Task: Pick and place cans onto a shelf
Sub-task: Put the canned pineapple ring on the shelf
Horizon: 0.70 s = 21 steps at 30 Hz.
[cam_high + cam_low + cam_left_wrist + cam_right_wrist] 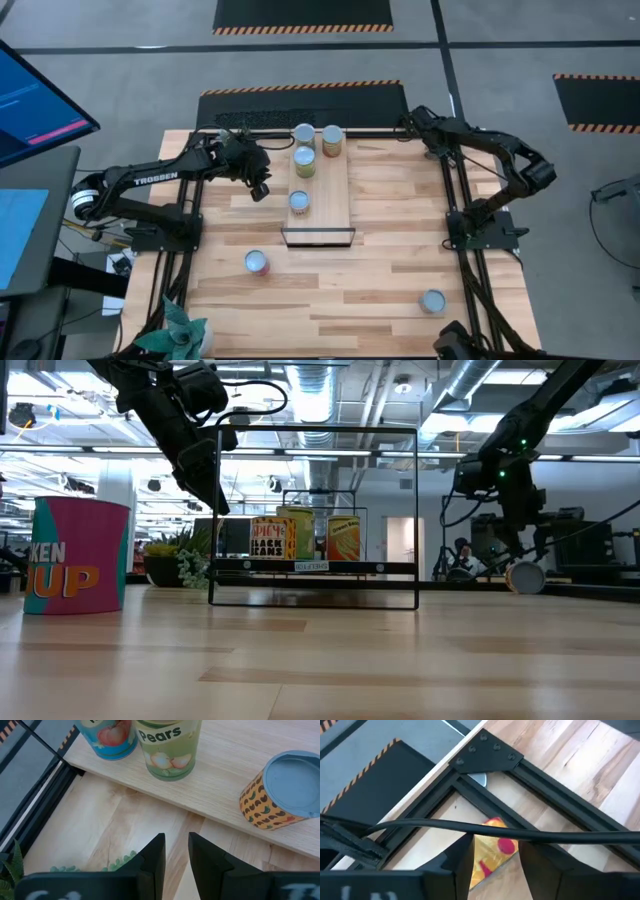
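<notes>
The shelf lies mid-table, its black frame at the near end. Several cans stand on it: two at the far end, a pears can and a bean-patterned can. Two more cans stand on the table. My left gripper hovers left of the shelf, slightly open and holding nothing. My right gripper is open at the far right corner. Its fingers stand on either side of a yellow-red can, which a black frame bar and a cable partly hide. My right gripper has one finger on each side of the can's yellow labelled side. The can's silver top points away from the fingers. I cannot tell whether the fingers touch it.
Black frame bars run along the table's sides and meet at a corner plate. A cable crosses in front of my right gripper. A green plant sits at the near left corner.
</notes>
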Motion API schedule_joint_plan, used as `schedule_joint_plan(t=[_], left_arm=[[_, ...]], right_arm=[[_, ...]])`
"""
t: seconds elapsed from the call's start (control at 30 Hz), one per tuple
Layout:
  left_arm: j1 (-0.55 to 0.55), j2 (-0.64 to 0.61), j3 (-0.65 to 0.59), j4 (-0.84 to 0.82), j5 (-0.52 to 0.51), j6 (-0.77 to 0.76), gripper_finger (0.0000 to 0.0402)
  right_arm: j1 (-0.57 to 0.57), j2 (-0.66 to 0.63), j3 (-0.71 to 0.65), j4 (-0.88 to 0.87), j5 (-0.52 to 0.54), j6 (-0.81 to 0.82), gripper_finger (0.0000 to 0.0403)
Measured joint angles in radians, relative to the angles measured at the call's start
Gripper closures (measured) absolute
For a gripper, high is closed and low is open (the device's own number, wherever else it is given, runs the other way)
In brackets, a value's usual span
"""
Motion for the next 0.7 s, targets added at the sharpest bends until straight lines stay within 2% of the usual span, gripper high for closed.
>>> schedule_joint_plan(t=[0.3,0.43,0.57,0.63,0.7], left_arm=[[0.0,0.0,0.0,0.0,0.0,0.04,0.0329],[0.0,0.0,0.0,0.0,0.0,0.056,0.0329],[0.0,0.0,0.0,0.0,0.0,0.078,0.0329],[0.0,0.0,0.0,0.0,0.001,0.079,0.0329],[0.0,0.0,0.0,0.0,-0.001,0.079,0.0329]], right_arm=[[0.011,0.0,0.0,-0.01,-0.079,-0.054,0.028],[0.057,-0.005,0.005,-0.031,-0.186,-0.139,0.03],[0.188,0.007,-0.006,-0.075,-0.418,-0.24,0.0305],[0.286,-0.004,0.0,-0.074,-0.462,-0.246,0.0305],[0.383,-0.01,-0.001,-0.069,-0.451,-0.2,0.0305]])
